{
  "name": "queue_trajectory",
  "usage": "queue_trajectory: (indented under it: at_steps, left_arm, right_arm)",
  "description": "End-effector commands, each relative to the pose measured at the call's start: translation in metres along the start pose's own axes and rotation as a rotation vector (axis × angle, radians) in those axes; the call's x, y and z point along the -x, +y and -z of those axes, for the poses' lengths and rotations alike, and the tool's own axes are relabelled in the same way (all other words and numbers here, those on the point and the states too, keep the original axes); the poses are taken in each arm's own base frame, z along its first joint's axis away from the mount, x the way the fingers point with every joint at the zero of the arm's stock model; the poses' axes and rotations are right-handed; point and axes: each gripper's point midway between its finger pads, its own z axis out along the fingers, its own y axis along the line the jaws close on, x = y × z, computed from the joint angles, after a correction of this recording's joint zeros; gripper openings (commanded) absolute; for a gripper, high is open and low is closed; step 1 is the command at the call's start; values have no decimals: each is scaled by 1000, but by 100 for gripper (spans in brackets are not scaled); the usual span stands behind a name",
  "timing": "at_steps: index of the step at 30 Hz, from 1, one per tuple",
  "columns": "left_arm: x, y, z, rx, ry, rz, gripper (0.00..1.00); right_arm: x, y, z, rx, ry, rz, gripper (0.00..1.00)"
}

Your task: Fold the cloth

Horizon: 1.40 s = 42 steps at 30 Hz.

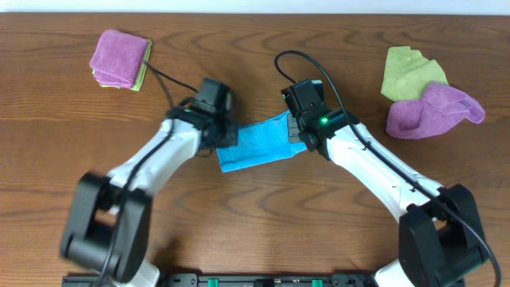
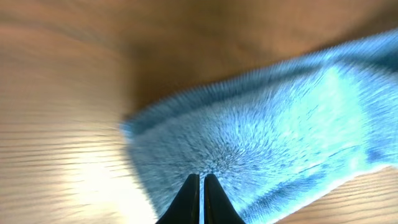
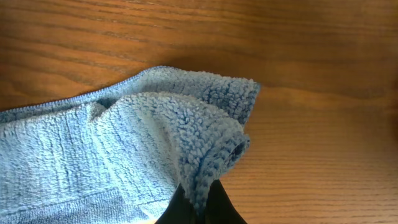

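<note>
Wooden surface (image 1: 255,48) carries the blue cloth (image 1: 259,147) at its centre, held only at its 3 o'clock end, probably so that end travels into a fold. Spare cloths, a folded stack (image 1: 119,57) at 10 o'clock and crumpled cloths (image 1: 430,100) at 2 o'clock, lie well apart. The left claw (image 1: 225,137) is shut and empty above the 9 o'clock end; the right claw (image 1: 296,131) is closed on a raised corner.

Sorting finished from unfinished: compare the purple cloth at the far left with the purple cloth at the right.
The left purple cloth is folded into a flat square; the right purple cloth is a crumpled heap. The left one lies atop a folded yellow-green cloth; the right one overlaps a crumpled yellow-green cloth. Both are purple, on the wooden table.
</note>
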Motion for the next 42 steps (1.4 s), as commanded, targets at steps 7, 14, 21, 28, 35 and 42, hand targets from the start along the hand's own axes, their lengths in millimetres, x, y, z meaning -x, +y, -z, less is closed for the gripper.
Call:
queue_trajectory:
  at_steps: [7,14,21,28,35,42]
  left_arm:
    - [50,75,128,125,-297,159,6]
    - [37,118,170,182,-339,279,6]
    - [32,130,200,133,-400,342,6]
    - [27,129,199,123,-378,338,6]
    - [24,129,199,124,-367,340,6]
    - [24,129,199,124,-367,341,6]
  right_arm:
    - [15,33,23,-9,-114,113,1]
    - [3,79,27,34,-158,245,2]
    - [-25,116,10,58,-130,341,2]
    - [-28,146,14,117,-184,360,2]
    - [-29,167,18,224,-181,353,2]
    - [-38,174,16,270,-145,365,1]
